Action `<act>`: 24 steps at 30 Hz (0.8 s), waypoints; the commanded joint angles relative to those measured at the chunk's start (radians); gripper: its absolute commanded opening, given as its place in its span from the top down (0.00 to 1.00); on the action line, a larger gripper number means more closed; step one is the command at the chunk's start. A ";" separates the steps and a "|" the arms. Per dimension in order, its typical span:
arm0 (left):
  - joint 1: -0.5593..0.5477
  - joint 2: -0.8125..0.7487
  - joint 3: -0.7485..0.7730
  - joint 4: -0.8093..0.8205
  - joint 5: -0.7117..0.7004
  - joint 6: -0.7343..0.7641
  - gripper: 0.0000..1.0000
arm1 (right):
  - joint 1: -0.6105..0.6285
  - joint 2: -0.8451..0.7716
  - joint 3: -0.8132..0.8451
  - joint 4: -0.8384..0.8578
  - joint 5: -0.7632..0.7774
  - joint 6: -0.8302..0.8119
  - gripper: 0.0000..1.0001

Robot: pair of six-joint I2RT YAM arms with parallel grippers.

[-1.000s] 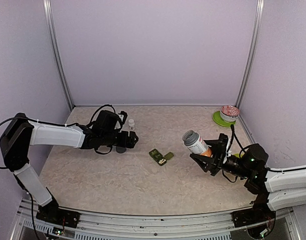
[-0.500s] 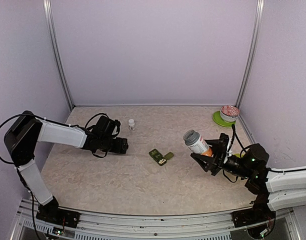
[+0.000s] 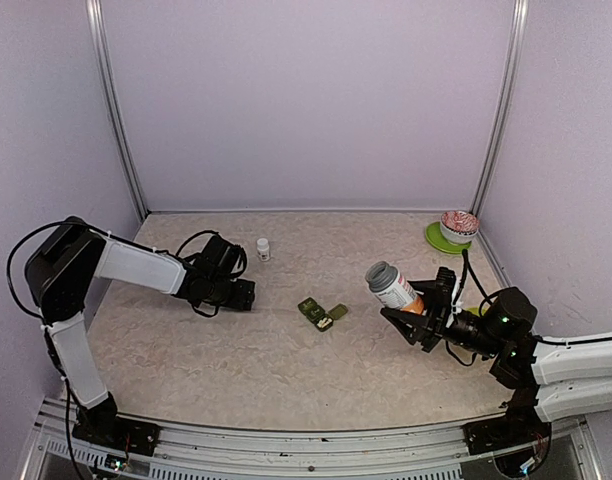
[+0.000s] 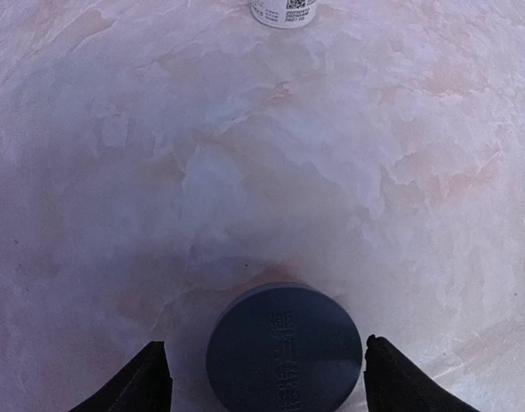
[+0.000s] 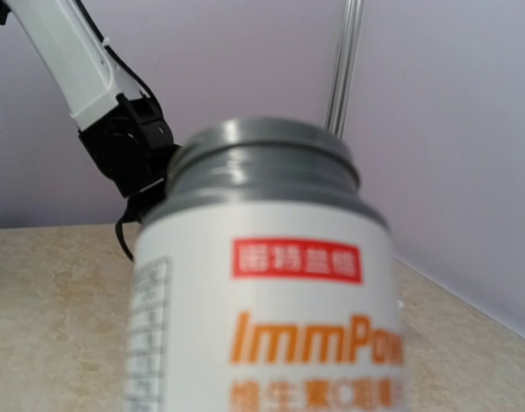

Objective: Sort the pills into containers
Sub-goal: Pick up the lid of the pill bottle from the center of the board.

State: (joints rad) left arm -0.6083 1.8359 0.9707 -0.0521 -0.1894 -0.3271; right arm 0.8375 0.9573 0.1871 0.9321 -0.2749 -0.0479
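My right gripper [image 3: 414, 303] is shut on a white pill bottle [image 3: 391, 283] with an orange label and holds it tilted above the table. Its grey threaded neck is uncapped, and the bottle fills the right wrist view [image 5: 271, 292]. My left gripper [image 3: 238, 293] is low over the table, open, with its fingers on either side of a dark round cap [image 4: 284, 348] lying flat. A small white bottle [image 3: 263, 247] stands just beyond it and shows at the top of the left wrist view [image 4: 284, 10]. A green pill box lies mid-table.
A green plate [image 3: 433, 238] carrying a patterned bowl [image 3: 458, 224] sits at the back right corner. The green pill box's open lid sticks out beside it. Walls enclose the table on the back, left and right.
My left gripper has drawn back to the left, from beside the small white bottle, and sits lower over the cap. The right arm and its bottle have not moved.
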 commanded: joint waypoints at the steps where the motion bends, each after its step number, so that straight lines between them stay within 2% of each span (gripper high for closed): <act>1: 0.001 0.031 0.029 -0.014 -0.039 0.026 0.26 | -0.002 0.003 0.005 0.027 0.009 -0.003 1.00; 11: -0.013 0.080 0.054 -0.016 -0.055 0.048 0.31 | -0.001 0.014 0.006 0.025 0.021 -0.001 1.00; 19: -0.020 0.073 0.044 -0.017 -0.044 0.044 0.48 | -0.002 0.013 0.008 0.017 0.029 -0.005 1.00; 24: -0.027 0.062 0.041 -0.022 -0.039 0.042 0.52 | -0.002 0.024 0.011 0.019 0.030 -0.007 1.00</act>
State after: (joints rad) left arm -0.6243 1.8984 1.0145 -0.0502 -0.2359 -0.2871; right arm 0.8375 0.9726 0.1871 0.9318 -0.2562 -0.0486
